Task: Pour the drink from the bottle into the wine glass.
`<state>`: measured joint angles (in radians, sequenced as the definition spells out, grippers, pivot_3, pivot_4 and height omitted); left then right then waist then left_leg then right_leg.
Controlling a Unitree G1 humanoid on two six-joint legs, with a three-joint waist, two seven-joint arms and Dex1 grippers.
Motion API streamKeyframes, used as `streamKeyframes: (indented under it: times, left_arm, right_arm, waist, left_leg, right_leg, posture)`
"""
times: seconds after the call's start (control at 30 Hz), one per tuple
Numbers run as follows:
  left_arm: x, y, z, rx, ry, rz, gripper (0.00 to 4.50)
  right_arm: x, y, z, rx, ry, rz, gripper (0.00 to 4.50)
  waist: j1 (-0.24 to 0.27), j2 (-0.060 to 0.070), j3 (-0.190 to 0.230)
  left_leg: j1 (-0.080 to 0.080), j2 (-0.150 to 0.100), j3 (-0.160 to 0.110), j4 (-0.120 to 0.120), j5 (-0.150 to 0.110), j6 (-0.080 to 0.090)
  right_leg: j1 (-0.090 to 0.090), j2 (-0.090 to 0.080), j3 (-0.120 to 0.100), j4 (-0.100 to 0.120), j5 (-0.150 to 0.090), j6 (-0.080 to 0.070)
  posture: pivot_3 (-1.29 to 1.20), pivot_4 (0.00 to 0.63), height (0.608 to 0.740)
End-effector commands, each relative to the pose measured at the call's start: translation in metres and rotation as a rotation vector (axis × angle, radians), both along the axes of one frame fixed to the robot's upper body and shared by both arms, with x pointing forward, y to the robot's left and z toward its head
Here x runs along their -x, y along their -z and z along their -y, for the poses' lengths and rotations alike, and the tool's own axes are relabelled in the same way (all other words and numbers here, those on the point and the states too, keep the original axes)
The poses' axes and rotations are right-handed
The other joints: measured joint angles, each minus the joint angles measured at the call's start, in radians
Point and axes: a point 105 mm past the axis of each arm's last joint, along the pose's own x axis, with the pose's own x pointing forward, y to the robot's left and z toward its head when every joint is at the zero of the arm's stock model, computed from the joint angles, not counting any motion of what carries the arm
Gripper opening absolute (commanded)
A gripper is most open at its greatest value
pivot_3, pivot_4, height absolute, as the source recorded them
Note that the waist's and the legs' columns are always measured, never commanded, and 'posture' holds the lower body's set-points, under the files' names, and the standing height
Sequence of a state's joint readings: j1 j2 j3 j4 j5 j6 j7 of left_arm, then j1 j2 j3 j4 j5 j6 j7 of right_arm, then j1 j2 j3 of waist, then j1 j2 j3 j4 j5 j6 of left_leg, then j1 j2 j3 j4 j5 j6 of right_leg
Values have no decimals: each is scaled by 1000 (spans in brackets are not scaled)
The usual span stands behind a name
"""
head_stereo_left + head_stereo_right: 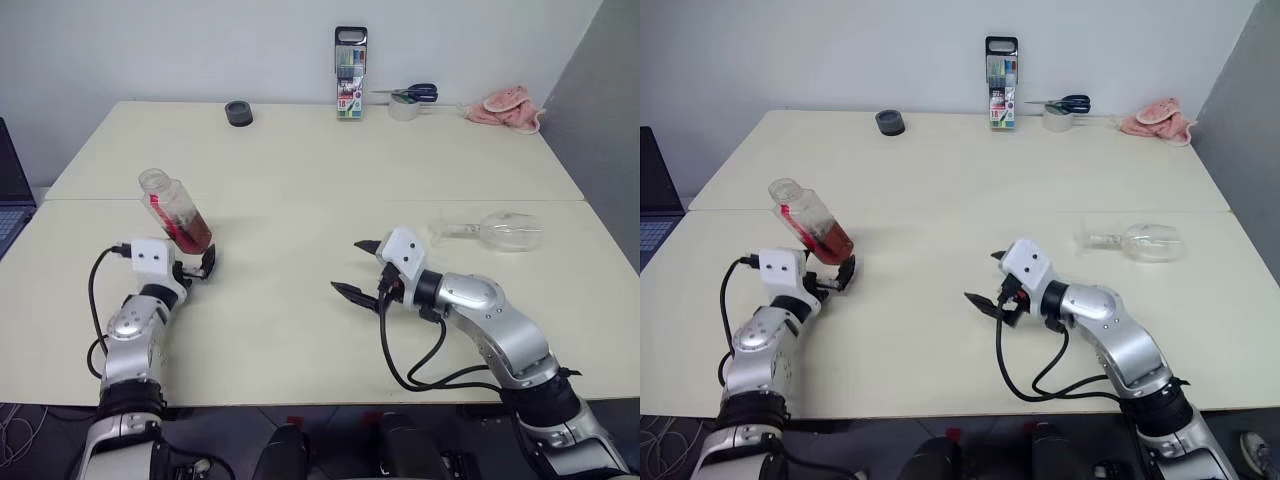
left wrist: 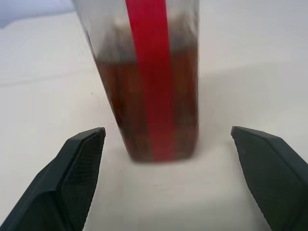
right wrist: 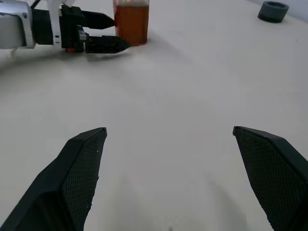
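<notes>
While my left gripper point(image 1: 203, 266) gapes beside the uncapped, upright bottle point(image 1: 176, 212), my wrist view reveals amber drink point(image 2: 144, 101) behind its red strip.

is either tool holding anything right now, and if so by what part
Nothing is held. The left tool is open, its fingers apart from the bottle ahead of it. The right tool is open over bare table.

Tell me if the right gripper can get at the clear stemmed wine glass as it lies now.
Probably yes: the open right gripper has bare table between it and the clear stemmed wine glass, lying on its side.
</notes>
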<state>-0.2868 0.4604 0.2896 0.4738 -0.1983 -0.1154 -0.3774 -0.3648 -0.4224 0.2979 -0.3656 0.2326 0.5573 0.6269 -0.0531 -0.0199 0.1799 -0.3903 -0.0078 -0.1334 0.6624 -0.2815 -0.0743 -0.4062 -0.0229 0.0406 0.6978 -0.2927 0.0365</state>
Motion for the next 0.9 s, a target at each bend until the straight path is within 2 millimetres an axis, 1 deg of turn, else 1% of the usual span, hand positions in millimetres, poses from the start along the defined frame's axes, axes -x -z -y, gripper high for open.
streamKeyframes:
  times: [0.03, 0.1, 0.2, 0.23, 0.27, 0.33, 0.4, 0.53, 0.6, 0.73, 0.83, 0.9]
  left_arm:
    - [11, -14, 1, -17, -12, 65, 4463]
    - [20, -10, 8, -25, 8, 57, 4463]
    - [33, -8, 28, -38, 81, 46, 4463]
    - [37, -9, 41, -50, 141, 49, 4463]
    - [40, -10, 49, -57, 183, 51, 4463]
    - [44, -17, 87, -32, 373, 57, 4463]
    - [46, -26, 117, -23, 545, 60, 4463]
    - [49, -44, 158, -27, 858, 25, 4463]
    - [50, -53, 168, -64, 989, 2, 4463]
    - [48, -72, 176, -122, 1184, -49, 4463]
    - [49, -81, 177, -177, 1289, -81, 4463]
    - [51, -84, 178, -209, 1350, -100, 4463]
  right_arm:
    - [11, -8, 7, -13, -1, 27, 4500]
    - [12, -5, 19, -34, 62, -6, 4500]
    - [11, -3, 43, -111, 202, -84, 4500]
    - [11, -2, 52, -166, 260, -137, 4500]
    - [11, -1, 57, -204, 297, -175, 4500]
    - [4, -5, 77, -399, 460, -245, 4500]
    - [-2, -6, 93, -552, 607, -293, 4500]
    - [-11, -7, 106, -774, 750, -370, 4500]
    - [-17, -4, 110, -885, 795, -442, 4500]
    - [-33, 3, 125, -1097, 921, -529, 4500]
    - [-45, 6, 127, -1179, 963, -573, 4500]
    - [-52, 6, 127, -1201, 962, -588, 4500]
  waist:
    - [2, 0, 0]
    - [2, 0, 0]
    - [5, 0, 0]
    - [7, 0, 0]
    - [11, 0, 0]
    - [17, 0, -1]
    - [21, 0, -1]
    - [21, 1, -1]
    - [18, 2, -1]
    - [6, 3, -1]
    - [-5, 5, -1]
    - [-7, 6, 0]
  left_leg:
    - [0, 0, 0, 0, 0, 1]
    - [0, 0, 0, 0, -1, 2]
    - [0, 1, 0, 0, -1, 2]
    - [0, 1, 0, 0, -1, 2]
    - [0, 1, 0, 0, -1, 2]
    - [1, 1, 0, 0, -1, 2]
    - [1, 1, 0, 0, -1, 2]
    - [3, 1, 2, 0, -1, 2]
    - [4, 1, 2, -1, -1, 2]
    - [6, 2, 5, -3, -1, 2]
    - [6, 2, 6, -4, -1, 2]
    - [7, 2, 7, -4, -1, 2]
  right_leg:
    - [0, 0, 0, 0, 0, 0]
    - [0, 0, 0, 0, 0, 0]
    - [1, 0, 1, 0, 0, 0]
    - [1, 0, 1, 0, 0, 0]
    - [1, 0, 0, 0, 0, 0]
    - [1, 0, 1, 0, 0, 0]
    - [2, 1, 0, 0, 0, 0]
    - [2, 2, 1, 1, 0, 0]
    - [2, 4, 1, 1, 0, 0]
    - [3, 4, 4, 2, 0, 0]
    - [2, 4, 4, 1, 0, -1]
    - [2, 4, 5, 1, 0, -1]
  posture:
    - [0, 150, 740]
    - [0, 150, 740]
    - [0, 150, 740]
    - [0, 150, 740]
    - [0, 150, 740]
    - [0, 150, 740]
    - [0, 150, 740]
    - [0, 150, 740]
    - [0, 150, 740]
    - [0, 150, 740]
    - [0, 150, 740]
    - [0, 150, 740]
